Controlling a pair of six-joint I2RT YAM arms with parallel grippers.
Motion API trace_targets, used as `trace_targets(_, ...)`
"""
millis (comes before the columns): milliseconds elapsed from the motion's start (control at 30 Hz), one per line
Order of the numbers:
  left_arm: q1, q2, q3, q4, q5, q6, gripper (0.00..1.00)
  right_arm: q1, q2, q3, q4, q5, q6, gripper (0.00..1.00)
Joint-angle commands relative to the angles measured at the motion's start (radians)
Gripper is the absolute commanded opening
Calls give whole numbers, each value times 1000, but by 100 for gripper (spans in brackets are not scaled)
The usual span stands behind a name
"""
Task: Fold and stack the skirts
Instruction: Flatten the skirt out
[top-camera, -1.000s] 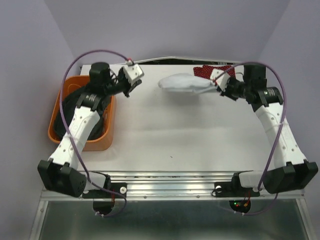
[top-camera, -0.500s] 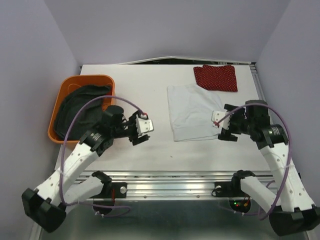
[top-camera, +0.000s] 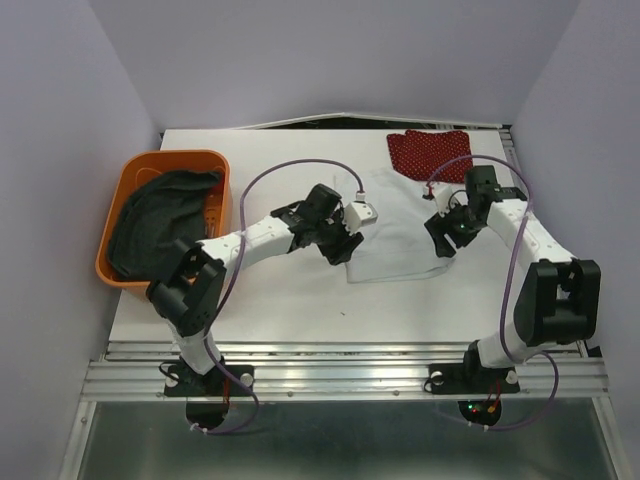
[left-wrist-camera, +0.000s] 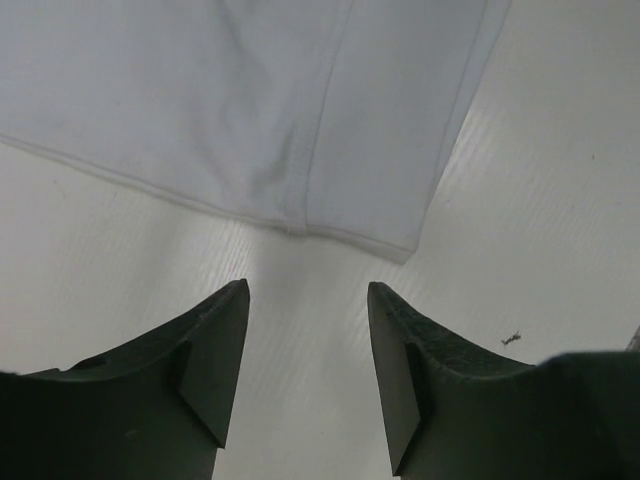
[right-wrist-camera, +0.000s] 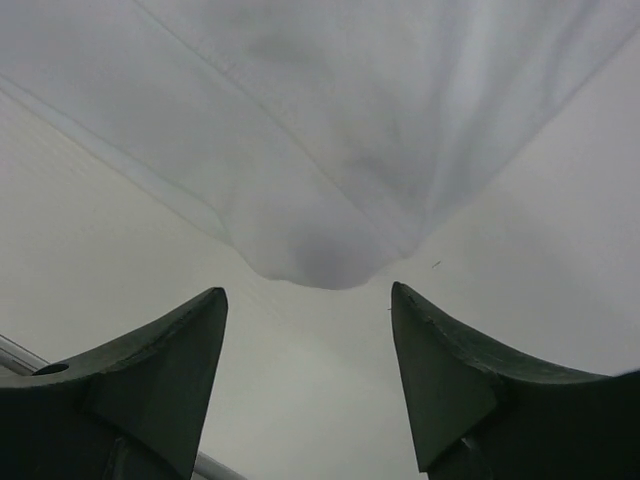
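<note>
Just short of white skirt (left-wrist-camera: 300, 110) corners, left tool (left-wrist-camera: 308, 300) open, empty, right tool (right-wrist-camera: 308, 300) open, empty.

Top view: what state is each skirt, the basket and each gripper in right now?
white skirt: spread flat, unfolded.
red skirt: flat at the table's far edge.
dark grey skirt: bunched in the orange basket.
left gripper: open, empty, at white skirt's corner.
right gripper: open, empty, at its edge.

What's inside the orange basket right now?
The dark grey skirt lies bunched inside the orange basket, filling most of it. Nothing else shows in there. The cloth hides the basket floor, so whether anything lies beneath it cannot be seen.
</note>
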Motion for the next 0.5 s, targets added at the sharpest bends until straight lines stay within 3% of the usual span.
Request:
trace_targets(0, -54, 71, 107, 60, -20, -113, 59, -13, -7, -61, 49, 32, 104, 71)
trace_targets(167, -71, 154, 135, 40, -38, -72, 52, -32, -33, -105, 58, 23, 55, 70)
trace_targets(300, -86, 211, 157, -11, -57, 17, 44, -32, -22, -133, 73, 75, 31, 58)
trace_targets(467, -66, 294, 183, -135, -138, 16, 18, -32, -39, -98, 79, 103, 24, 59)
